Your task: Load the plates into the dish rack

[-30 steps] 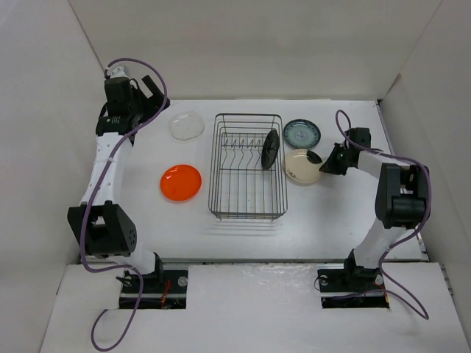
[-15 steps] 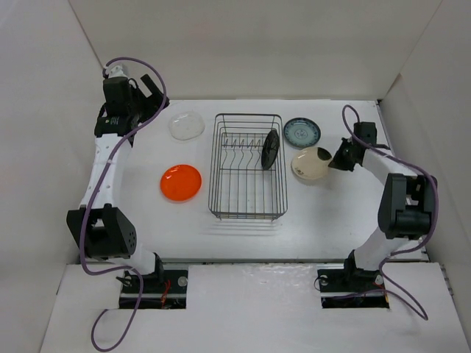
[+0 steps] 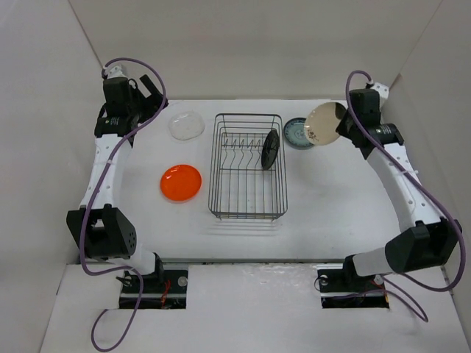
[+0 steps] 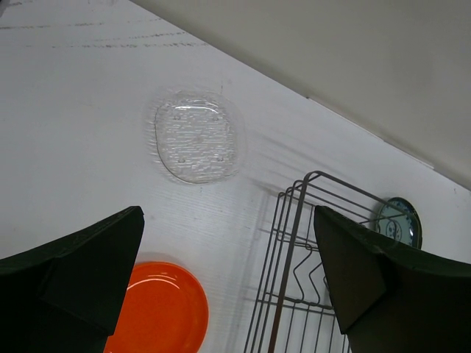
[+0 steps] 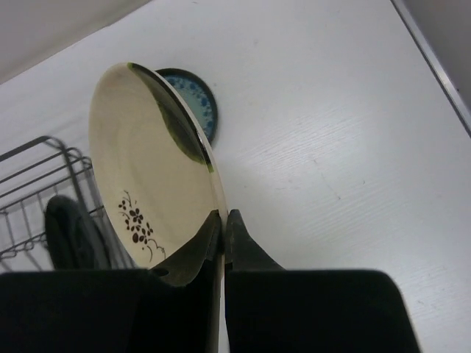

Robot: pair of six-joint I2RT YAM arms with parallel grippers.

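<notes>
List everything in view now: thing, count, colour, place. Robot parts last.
dish rack: one, dark wire, middle of the table.
black plate: one, glossy black, on edge in the rack's far right part.
cream plate: one, cream with dark markings, held off the table, right of the rack.
teal plate: one, teal-blue patterned, flat, right of the rack.
clear plate: one, transparent, flat, far left of the rack.
orange plate: one, bright orange, flat, left of the rack.
table: one, white.
left gripper: one, dark, open, above the far left.
right gripper: one, dark, shut on the cream plate's rim.
</notes>
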